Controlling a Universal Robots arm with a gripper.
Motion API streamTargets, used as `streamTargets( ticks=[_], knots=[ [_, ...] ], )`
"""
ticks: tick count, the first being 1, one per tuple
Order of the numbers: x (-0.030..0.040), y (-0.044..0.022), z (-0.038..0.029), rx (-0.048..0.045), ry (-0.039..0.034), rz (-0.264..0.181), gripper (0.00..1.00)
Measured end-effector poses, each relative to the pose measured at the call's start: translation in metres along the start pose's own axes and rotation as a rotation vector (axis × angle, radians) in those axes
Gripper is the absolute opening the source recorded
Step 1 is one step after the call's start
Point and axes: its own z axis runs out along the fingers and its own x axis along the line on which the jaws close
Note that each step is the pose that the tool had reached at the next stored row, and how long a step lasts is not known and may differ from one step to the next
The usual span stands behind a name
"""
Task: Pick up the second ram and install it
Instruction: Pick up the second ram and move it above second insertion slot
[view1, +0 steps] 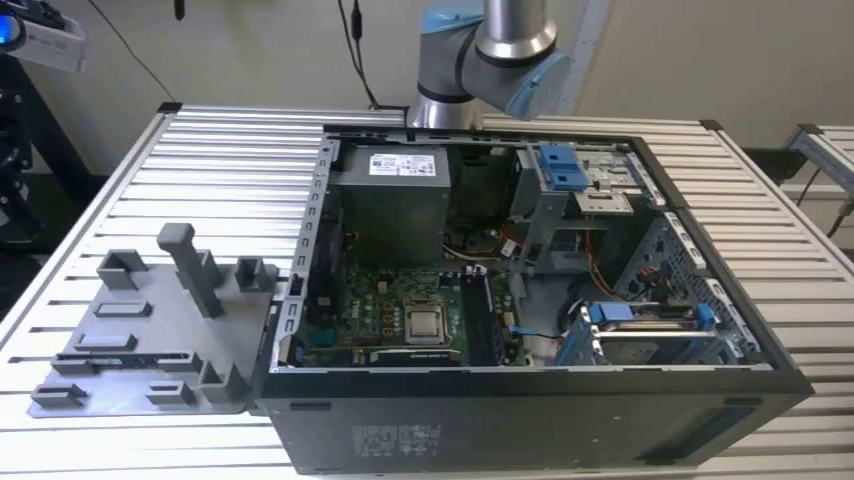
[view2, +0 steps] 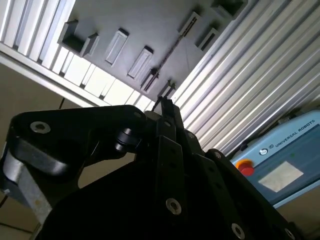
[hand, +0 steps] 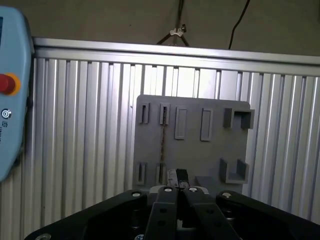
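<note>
Fingers (hand: 167, 200) of the gripper (hand: 178, 176) are pressed together with nothing between them, hovering above the grey holder tray (hand: 210, 152). The second ram (hand: 162, 142) stands on edge in a slot of that tray (from above, just a thin dark line), near the fingertips but not touched. In the exterior view the tray lies at nine o'clock of the open computer case (view1: 747, 340), where the motherboard (view1: 387, 300) waits. By my judgement nothing is done yet: both grasping and installing remain.
</note>
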Motion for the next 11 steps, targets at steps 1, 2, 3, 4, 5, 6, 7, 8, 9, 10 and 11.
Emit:
streamTargets(
  ticks=[1,2,3,4,5,6,7,8,9,10,11],
  knots=[
    [0.0,0.0,0.0,0.0001,0.0,0.0,0.17],
    [0.0,0.0,0.0,0.0001,0.0001,-0.001,0.24],
    [0.0,0.0,0.0,0.0002,0.0001,-0.002,0.3],
    [0.0,0.0,0.0,0.0002,0.0001,-0.002,0.3],
    [0.0,0.0,0.0,0.0003,0.0001,-0.003,0.36],
    [0.0,0.0,0.0,0.0003,0.0001,-0.003,0.42],
    [0.0,0.0,0.0,0.0004,0.0002,-0.004,0.42],
    [0.0,0.0,0.0,0.0004,0.0002,-0.004,0.48],
    [0.0,0.0,0.0,0.0005,0.0002,-0.005,0.48],
    [0.0,0.0,0.0,0.0005,0.0003,-0.005,0.48],
    [0.0,0.0,0.0,0.0006,0.0003,-0.006,0.48]
  ],
)
